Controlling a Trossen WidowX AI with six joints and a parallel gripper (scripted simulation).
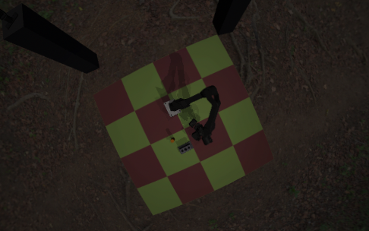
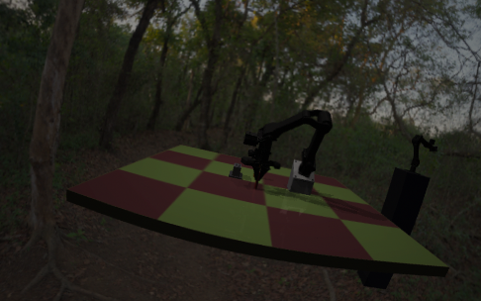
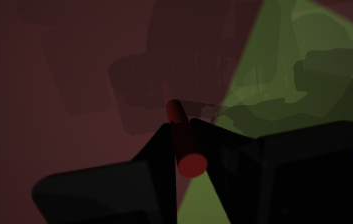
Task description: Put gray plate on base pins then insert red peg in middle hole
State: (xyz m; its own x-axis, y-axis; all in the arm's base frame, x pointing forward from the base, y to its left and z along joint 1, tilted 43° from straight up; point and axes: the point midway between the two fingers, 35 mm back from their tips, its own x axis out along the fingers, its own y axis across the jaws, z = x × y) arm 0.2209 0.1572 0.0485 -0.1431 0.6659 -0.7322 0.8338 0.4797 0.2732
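dim forest [image 2: 122, 59], checkered board [image 2: 211, 213], dirt ground [image 1: 321, 114]

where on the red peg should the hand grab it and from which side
Grip the red peg on its round side, near the upper end, coming straight down from above. It stands upright on the board, so its side is open all round and its lower end stays free for the hole. The hand is already shut on it this way, one finger on each side.
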